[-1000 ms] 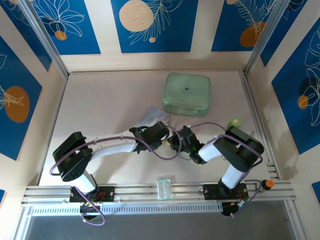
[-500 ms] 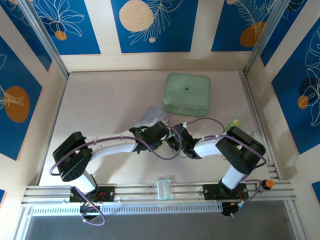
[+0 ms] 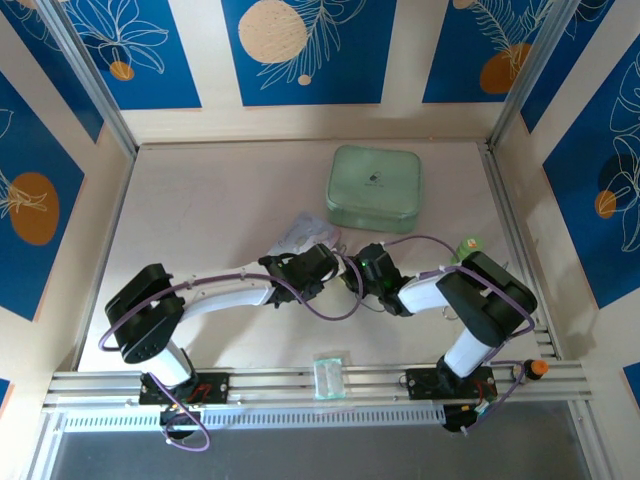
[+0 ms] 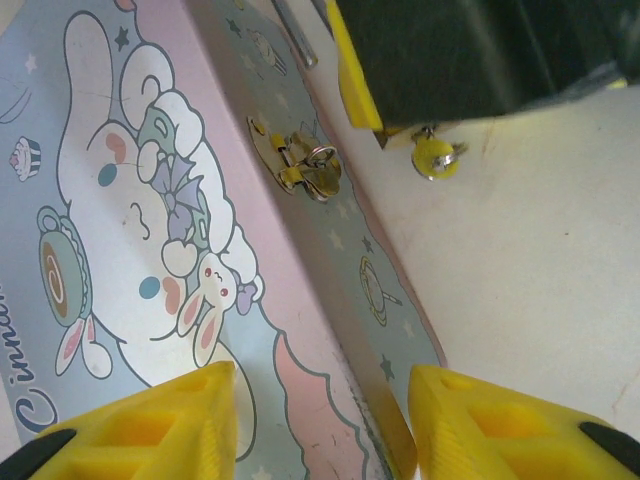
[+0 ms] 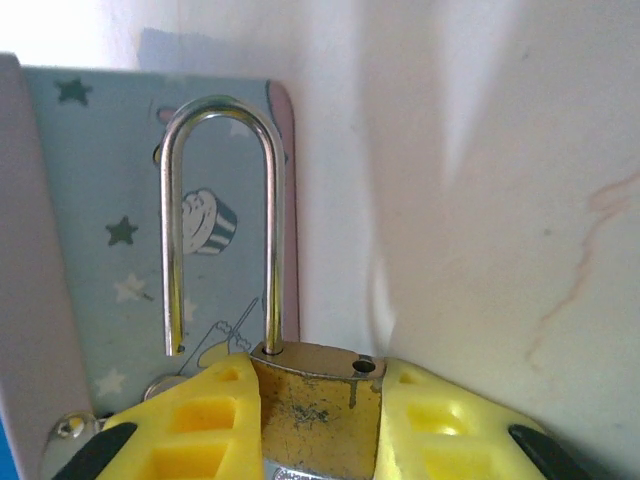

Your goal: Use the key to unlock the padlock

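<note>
My right gripper [image 5: 318,368] is shut on the brass padlock [image 5: 312,415], which stands between its yellow fingers. The silver shackle [image 5: 222,108] is sprung open: one leg hangs free above the body and its hole is empty. Right behind the shackle is the side of the blue cartoon tin [image 5: 120,250]. My left gripper [image 4: 322,378] is open, its yellow fingers straddling the tin's [image 4: 130,200] top edge near the small hasp [image 4: 305,172]. A tiny yellowish piece with a silver bit [image 4: 436,158] hangs under the right gripper; I cannot tell what it is. The key is hidden.
From above, both grippers meet mid-table beside the tin [image 3: 303,232]. A pale green box [image 3: 374,187] sits behind them, a small green item [image 3: 468,243] at the right, and a clear little container [image 3: 330,375] on the front rail.
The right gripper has shifted a little back and slightly to the right. The left arm has stayed put.
</note>
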